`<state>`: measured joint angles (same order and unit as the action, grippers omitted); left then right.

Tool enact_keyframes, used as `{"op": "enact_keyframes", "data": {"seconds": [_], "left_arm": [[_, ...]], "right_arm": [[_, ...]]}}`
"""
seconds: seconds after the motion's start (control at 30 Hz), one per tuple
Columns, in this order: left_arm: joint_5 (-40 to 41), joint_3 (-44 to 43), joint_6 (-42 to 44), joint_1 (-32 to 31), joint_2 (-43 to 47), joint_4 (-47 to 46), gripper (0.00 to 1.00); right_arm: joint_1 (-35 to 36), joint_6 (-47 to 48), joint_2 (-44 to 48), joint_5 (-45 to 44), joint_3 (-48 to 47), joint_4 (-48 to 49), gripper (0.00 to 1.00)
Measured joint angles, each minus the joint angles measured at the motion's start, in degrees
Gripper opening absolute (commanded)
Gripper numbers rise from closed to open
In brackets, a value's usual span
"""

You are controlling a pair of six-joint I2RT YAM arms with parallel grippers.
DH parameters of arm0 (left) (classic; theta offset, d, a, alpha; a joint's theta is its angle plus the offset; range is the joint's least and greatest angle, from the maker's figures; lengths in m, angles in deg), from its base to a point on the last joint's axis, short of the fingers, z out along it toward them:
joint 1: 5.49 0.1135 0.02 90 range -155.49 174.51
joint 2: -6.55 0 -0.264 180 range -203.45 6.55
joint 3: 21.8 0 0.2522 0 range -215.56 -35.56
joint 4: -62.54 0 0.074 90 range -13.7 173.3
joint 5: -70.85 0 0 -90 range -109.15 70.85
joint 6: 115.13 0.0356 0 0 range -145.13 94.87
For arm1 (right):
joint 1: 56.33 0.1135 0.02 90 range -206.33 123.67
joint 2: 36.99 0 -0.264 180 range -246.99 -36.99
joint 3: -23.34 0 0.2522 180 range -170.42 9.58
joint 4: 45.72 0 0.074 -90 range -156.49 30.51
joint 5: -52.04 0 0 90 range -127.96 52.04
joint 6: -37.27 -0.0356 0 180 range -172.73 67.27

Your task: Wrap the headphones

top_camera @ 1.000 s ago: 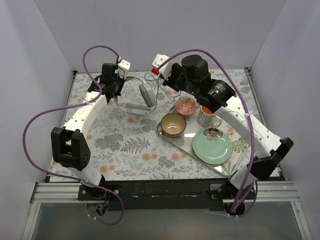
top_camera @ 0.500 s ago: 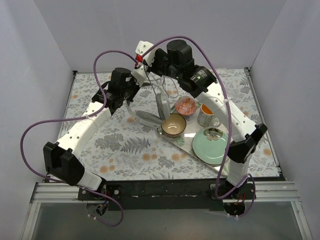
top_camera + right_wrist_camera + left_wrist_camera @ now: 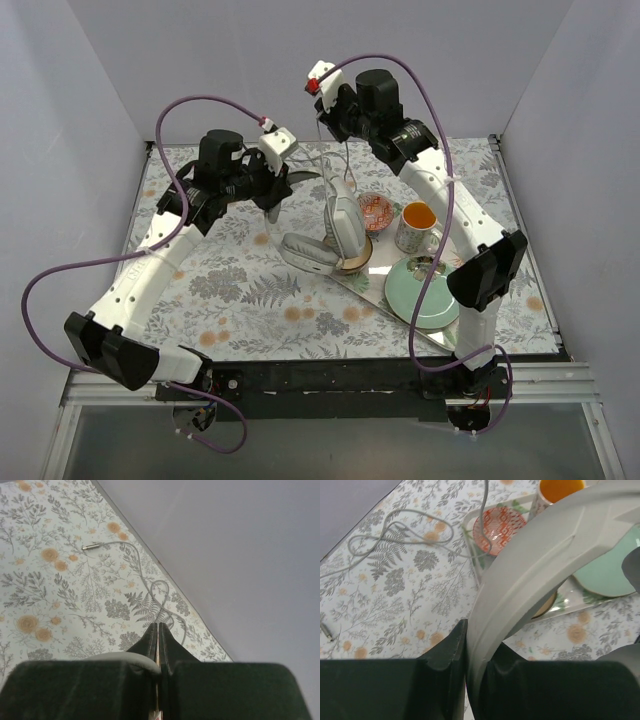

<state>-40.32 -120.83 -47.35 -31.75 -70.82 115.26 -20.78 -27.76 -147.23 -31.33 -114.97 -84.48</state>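
The light grey headphones (image 3: 343,215) hang in the air over the left end of the tray, one earcup (image 3: 308,250) lowest. My left gripper (image 3: 300,178) is shut on their wide headband (image 3: 545,545), which fills the gap between its fingers (image 3: 451,650). My right gripper (image 3: 332,126) is raised high at the back, shut, with thin grey cable strands (image 3: 328,155) hanging from it. More cable (image 3: 145,580) lies in loops on the cloth near the back wall, its plug (image 3: 90,546) lying free. In the right wrist view the gripper (image 3: 158,627) shows closed tips.
A tray (image 3: 372,291) at the right holds a red patterned bowl (image 3: 375,210), a mug with an orange inside (image 3: 415,225), a green plate (image 3: 425,295) and a brown bowl (image 3: 352,263) partly behind the earcup. The back wall is close behind the right gripper.
The left gripper has risen and lifted the headphones off the cloth. The left gripper swung right with the headband, and the right gripper moved toward the back wall, drawing the cable along.
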Motion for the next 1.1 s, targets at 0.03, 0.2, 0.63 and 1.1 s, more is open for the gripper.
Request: {"op": "enact_keyframes", "data": {"seconds": [0.03,0.2,0.63,1.1], "left_arm": [[-1.1,-0.9,-0.7,0.0,0.0,0.1,0.00],[-5.2,-5.4,-6.0,0.4,0.0,1.2,0.00],[6.6,-24.3,-22.0,0.7,-3.0,3.7,0.00],[22.0,-39.2,-26.3,0.6,-7.9,0.3,0.00]], "right_arm": [[-0.3,-0.6,0.0,0.6,0.3,0.0,0.01],[-0.9,-4.3,0.7,5.4,4.5,3.4,0.01],[-2.6,-25.4,8.4,27.8,40.5,41.9,0.31],[0.9,-42.2,-9.5,28.9,38.6,64.6,0.33]]}}
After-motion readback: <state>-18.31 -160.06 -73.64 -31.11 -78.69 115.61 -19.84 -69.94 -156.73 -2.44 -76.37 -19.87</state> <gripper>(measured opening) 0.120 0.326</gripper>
